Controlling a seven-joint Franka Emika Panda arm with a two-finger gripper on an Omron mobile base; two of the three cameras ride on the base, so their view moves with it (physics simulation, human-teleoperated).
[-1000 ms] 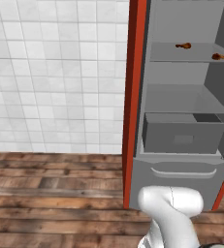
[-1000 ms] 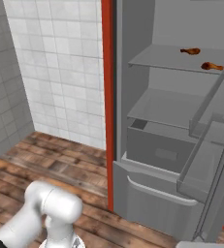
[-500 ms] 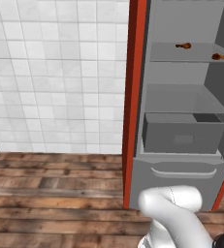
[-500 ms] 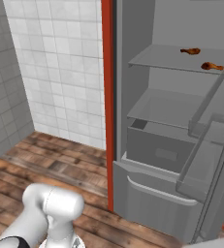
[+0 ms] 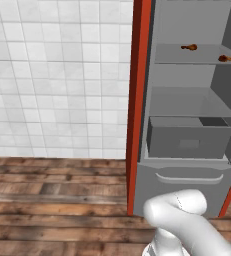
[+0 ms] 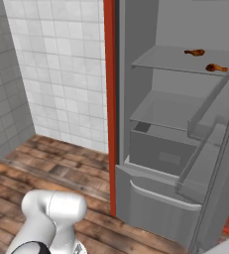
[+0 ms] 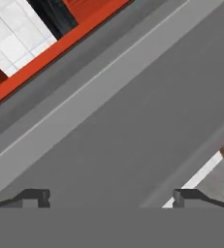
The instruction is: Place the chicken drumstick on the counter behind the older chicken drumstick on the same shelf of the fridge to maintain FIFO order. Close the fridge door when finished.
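The fridge (image 5: 187, 30) stands open between red side panels. Two brown chicken drumsticks lie on its upper shelf (image 5: 172, 57): one (image 5: 189, 47) further back, one (image 5: 226, 58) nearer the front right. The right base view has the same pair, the back drumstick (image 6: 194, 51) and the front drumstick (image 6: 216, 67), on that shelf (image 6: 160, 58). The fridge door (image 6: 220, 163) with its bins hangs open at the right. In the hand view my gripper (image 7: 112, 196) is open, its fingertips (image 7: 36, 196) wide apart with nothing between them, facing a flat grey panel (image 7: 133, 121) close up.
A lower shelf (image 5: 187, 102) and a boxy grey drawer (image 5: 187, 140) sit under the drumsticks. White tiled wall (image 5: 57, 75) and wooden floor (image 5: 52, 190) lie left of the fridge. A red panel (image 7: 50, 53) and a dark strip (image 7: 53, 17) cross the hand view's top.
The arm's white elbow has shifted only slightly at the bottom of both base views. The drumsticks and shelves stand as before, but the door has swung a little further closed.
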